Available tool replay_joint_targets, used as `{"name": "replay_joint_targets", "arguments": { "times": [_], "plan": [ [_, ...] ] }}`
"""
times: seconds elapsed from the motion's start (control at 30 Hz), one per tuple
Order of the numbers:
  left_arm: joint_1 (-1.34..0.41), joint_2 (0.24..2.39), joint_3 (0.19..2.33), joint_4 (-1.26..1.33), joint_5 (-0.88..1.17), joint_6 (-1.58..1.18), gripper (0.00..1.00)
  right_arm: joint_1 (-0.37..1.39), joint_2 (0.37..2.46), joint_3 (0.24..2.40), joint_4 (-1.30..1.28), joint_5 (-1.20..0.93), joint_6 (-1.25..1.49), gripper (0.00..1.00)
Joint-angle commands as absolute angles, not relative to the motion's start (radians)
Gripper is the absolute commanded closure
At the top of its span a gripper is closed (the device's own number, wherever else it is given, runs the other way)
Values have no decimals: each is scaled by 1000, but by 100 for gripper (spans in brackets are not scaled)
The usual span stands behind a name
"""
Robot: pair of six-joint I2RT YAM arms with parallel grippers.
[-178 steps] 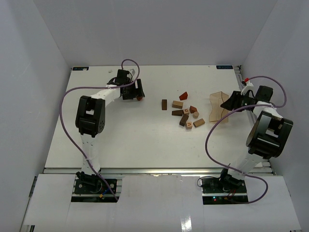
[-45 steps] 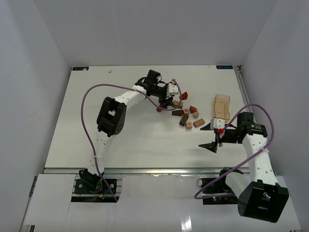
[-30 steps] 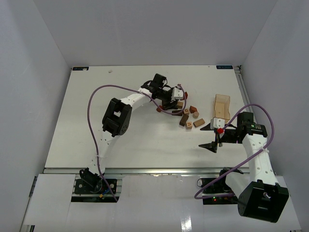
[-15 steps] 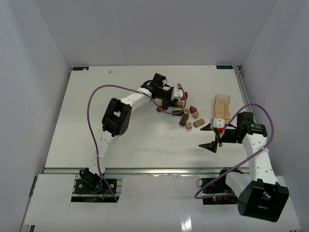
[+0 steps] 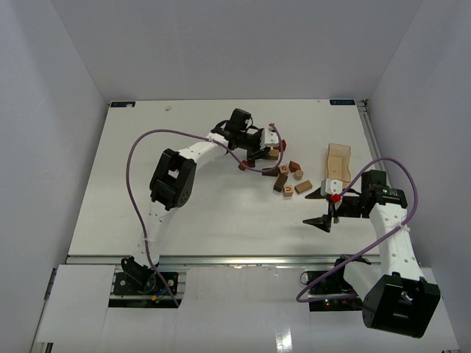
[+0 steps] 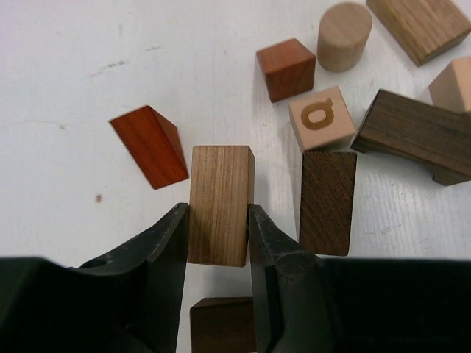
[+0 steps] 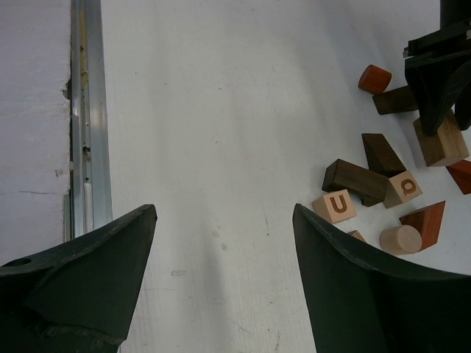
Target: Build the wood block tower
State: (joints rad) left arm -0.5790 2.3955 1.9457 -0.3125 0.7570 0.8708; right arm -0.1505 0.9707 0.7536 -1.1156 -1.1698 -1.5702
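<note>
My left gripper [image 6: 218, 224] is closed to a narrow gap on a tan oblong block [image 6: 220, 180], with one finger on each long side. The block's lower end sinks between my fingers, and I cannot tell whether it touches the table [image 5: 184, 213]. Beneath it, at the bottom edge of the left wrist view, a dark brown block [image 6: 221, 327] is cut off by the frame and half hidden by my fingers. At the upper right of that view a tan plank [image 6: 419, 26] and a pale block [image 6: 454, 84] are cropped too.

The wood blocks [image 5: 285, 173] lie as a loose, low cluster right of centre in the top view, with nothing stacked. Around my grip there is a red wedge [image 6: 149, 147] just to the left and a dark brown oblong [image 6: 327, 202] just to the right. Above these are a pale letter cube [image 6: 321, 118], a reddish-brown wedge [image 6: 286, 68], a pale cylinder [image 6: 344, 26] and a dark arch [image 6: 416, 136].

A pale open-topped box [image 5: 338, 163] lies right of the cluster. My right gripper [image 7: 223, 213] stands wide with nothing between its fingers, at lower right in the top view, well apart from the blocks.
</note>
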Motion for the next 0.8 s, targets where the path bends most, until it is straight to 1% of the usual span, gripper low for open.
{"name": "replay_joint_targets", "arguments": {
  "times": [0.0,0.13,0.33,0.43,0.5,0.57,0.67,0.77],
  "plan": [
    [-560,2181,1935,-236,757,761,96,-160,973,779,-1110,-1191,-1560,19],
    [-540,2069,1847,-229,683,633,97,-164,976,779,-1109,-1198,-1551,20],
    [-526,1844,1608,-243,447,346,100,-167,969,774,-1088,-1216,-1510,21],
    [-495,1735,1453,-269,411,243,100,-167,958,765,-1045,-1215,-1456,21],
    [-469,1630,1349,-257,446,294,100,-167,946,759,-1030,-1213,-1442,21],
    [-459,1525,1182,-213,448,356,100,-167,940,758,-1017,-1215,-1428,21],
    [-419,1477,1066,-234,556,526,100,-170,938,755,-1010,-1216,-1420,21],
    [-371,1478,996,-259,617,659,100,-170,943,753,-1006,-1212,-1417,21]
  ]
}}
